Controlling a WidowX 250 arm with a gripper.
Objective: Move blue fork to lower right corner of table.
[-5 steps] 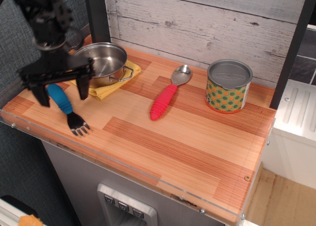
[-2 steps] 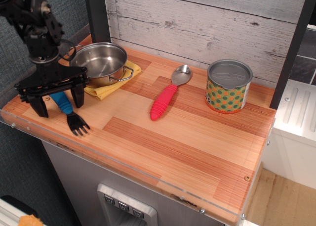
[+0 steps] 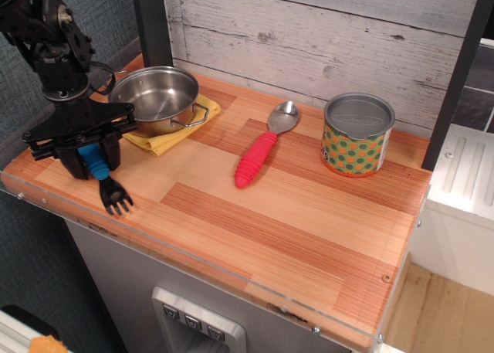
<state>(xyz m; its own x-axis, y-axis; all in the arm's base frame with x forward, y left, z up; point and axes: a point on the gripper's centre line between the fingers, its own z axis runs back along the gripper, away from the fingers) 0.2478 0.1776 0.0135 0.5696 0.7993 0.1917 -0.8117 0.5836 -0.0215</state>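
The blue fork lies at the table's near left corner, its dark tines pointing toward the front edge. My gripper is down over it, and its two black fingers are closed against the sides of the blue handle. The fork still rests on the striped wooden table. Most of the handle shows between the fingers.
A steel pot stands on a yellow cloth just behind the gripper. A red-handled metal spoon lies mid-table. A green and orange dotted can stands at the back right. A clear plastic rim runs along the front edge.
The gripper has dropped onto the fork and its wide-open fingers have closed in on the blue handle. The fork has shifted slightly left.
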